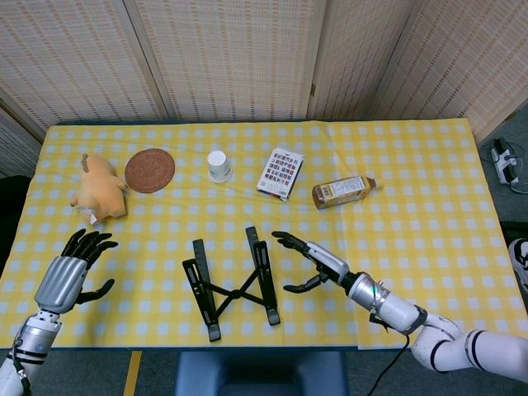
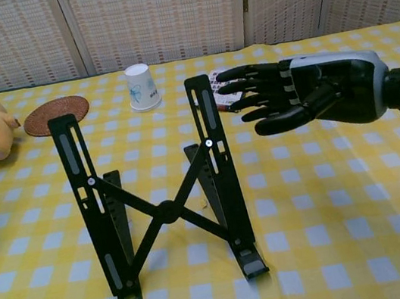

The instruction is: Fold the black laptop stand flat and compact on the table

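Note:
The black laptop stand [image 1: 231,283] [image 2: 161,202] stands unfolded near the table's front edge, its two slotted rails raised and joined by an X-shaped cross brace. My right hand [image 1: 309,262] [image 2: 290,94] hovers just right of the stand's right rail, fingers spread toward it, holding nothing and not touching it. My left hand [image 1: 68,272] is open over the table's left front, well clear of the stand; only the head view shows it.
Along the back lie a yellow plush toy [image 1: 97,190], a round brown coaster [image 1: 149,170], a white paper cup [image 1: 219,165], a patterned booklet [image 1: 280,173] and a brown bottle on its side [image 1: 343,190]. The yellow checked tablecloth [image 1: 429,214] covers the table.

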